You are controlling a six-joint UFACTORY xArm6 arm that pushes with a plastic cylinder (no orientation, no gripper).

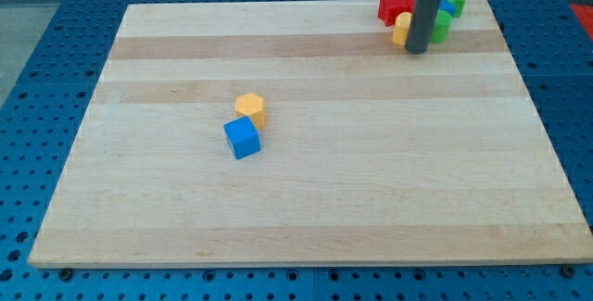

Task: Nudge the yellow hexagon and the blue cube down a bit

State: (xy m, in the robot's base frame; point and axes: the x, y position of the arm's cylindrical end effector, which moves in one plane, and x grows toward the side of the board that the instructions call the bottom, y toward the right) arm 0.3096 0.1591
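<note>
The yellow hexagon (250, 107) lies left of the board's middle. The blue cube (243, 138) sits just below it, touching it. My tip (417, 51) is far off at the view's top right, resting on the board just below a cluster of blocks, well away from the yellow hexagon and the blue cube. The rod rises from it and hides part of that cluster.
The cluster at the top right holds a red block (395, 8), a yellow block (402, 29), a green block (442, 25) and a bit of a blue block (447, 6). The wooden board (371, 199) lies on a blue pegboard table (56, 69).
</note>
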